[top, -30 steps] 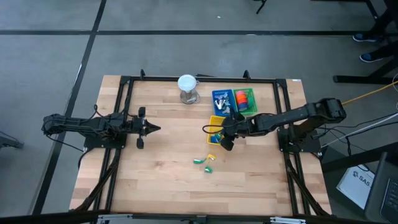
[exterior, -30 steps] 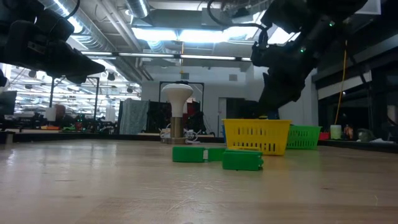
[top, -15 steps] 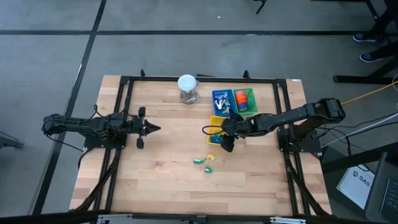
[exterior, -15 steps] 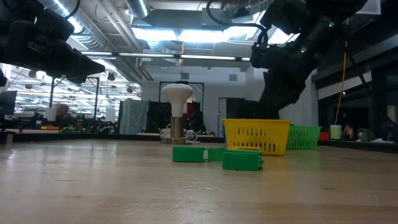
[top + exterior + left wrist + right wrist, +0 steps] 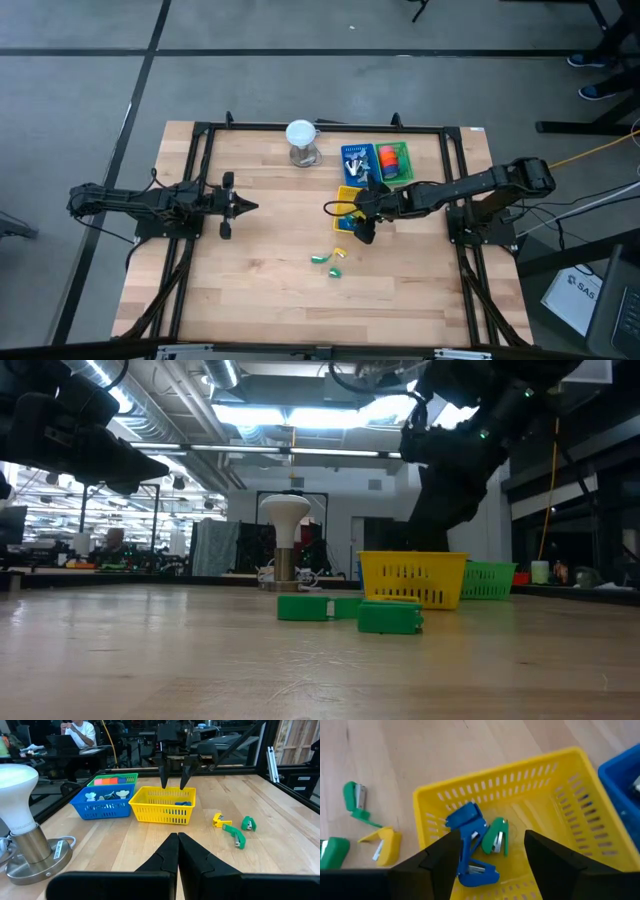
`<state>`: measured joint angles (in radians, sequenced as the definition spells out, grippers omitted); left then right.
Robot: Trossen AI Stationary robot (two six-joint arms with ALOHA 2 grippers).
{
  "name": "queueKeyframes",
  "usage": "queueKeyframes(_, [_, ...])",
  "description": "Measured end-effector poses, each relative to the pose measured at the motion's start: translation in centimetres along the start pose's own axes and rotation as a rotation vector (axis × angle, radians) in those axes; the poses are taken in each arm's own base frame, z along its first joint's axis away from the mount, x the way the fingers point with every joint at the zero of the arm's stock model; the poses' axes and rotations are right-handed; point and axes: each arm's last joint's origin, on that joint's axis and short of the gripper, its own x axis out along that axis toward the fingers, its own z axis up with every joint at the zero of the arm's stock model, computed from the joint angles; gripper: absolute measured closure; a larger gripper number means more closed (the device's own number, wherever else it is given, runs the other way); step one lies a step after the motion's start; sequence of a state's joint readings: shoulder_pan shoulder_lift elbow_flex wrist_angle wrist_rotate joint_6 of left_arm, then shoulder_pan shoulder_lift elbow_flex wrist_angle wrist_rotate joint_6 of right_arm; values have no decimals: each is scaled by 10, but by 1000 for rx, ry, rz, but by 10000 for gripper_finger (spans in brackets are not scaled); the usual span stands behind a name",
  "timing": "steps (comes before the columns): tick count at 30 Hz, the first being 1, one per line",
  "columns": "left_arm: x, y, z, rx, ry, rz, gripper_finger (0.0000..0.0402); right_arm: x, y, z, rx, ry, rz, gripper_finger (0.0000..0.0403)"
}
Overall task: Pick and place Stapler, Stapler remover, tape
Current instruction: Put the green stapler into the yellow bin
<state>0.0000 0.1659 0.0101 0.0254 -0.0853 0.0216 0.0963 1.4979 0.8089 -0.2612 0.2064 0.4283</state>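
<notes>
Right jaws (image 5: 173, 779) apart and empty over the yellow basket (image 5: 162, 806); left jaws (image 5: 178, 851) together; descending now could snag its rim

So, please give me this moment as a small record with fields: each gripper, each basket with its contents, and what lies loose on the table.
right gripper: open, above the yellow plastic basket
left gripper: shut, waiting at the table's left side
yellow plastic basket: blue stapler and green stapler inside
blue plastic basket: grey metal claws
green basket: orange and red pieces
wooden table: loose green staplers, one yellow stapler
</notes>
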Motion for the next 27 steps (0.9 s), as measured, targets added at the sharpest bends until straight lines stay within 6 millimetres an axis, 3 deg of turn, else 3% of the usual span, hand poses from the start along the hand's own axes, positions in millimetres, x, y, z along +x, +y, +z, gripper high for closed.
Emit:
queueKeyframes(9, [0, 0, 0, 0, -1, 0, 400, -14, 8, 21, -73, 6, -3, 189])
queueKeyframes(19, [0, 0, 0, 0, 0, 0, 400, -28, 29, 31, -209, -38, 42, 190])
queueKeyframes(27, [0, 0, 0, 0, 0, 1, 400, -25, 46, 37, -277, -46, 69, 190])
